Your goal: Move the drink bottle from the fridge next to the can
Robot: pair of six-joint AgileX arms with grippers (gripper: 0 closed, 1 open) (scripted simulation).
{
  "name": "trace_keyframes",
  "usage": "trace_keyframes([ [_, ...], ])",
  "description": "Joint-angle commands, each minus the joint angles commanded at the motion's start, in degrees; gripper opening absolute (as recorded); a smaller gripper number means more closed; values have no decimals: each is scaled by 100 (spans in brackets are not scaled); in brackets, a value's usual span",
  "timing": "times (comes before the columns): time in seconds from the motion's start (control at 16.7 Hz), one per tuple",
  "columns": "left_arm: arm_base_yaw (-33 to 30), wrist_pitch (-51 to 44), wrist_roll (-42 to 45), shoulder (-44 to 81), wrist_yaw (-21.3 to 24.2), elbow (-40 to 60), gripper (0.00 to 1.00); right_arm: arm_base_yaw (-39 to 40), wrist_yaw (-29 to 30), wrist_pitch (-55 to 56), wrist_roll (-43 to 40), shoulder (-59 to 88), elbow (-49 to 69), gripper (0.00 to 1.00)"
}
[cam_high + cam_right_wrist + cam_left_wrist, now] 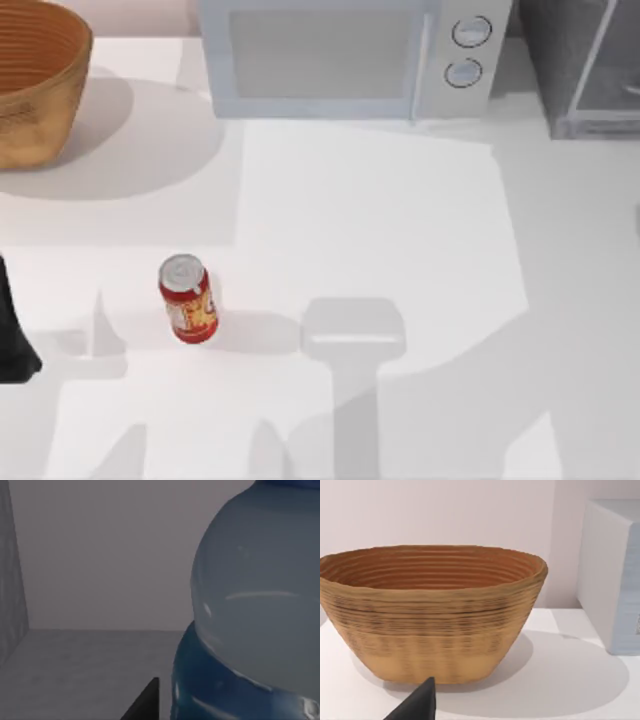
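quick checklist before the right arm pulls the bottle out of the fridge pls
1. Bottle close at the right wrist camera, inside the grey fridge: ok.
2. Right gripper shut on the bottle: cannot tell; one dark fingertip shows beside it.
3. Can upright on the table: ok.
4. Bare table beside the can for the bottle: ok.
5. Fridge door open wide enough to exit: cannot tell.
6. Left arm at the table's left edge, facing the basket: ok.
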Motion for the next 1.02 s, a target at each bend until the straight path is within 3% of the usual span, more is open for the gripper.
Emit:
trace_keyframes([
  [0.42, 0, 0, 0, 0, 0, 0, 100, 0, 0, 0, 0, 0, 0, 2],
  [1.02, 0, 0, 0, 0, 0, 0, 100, -19, 0, -20, 8, -31, 2, 0],
])
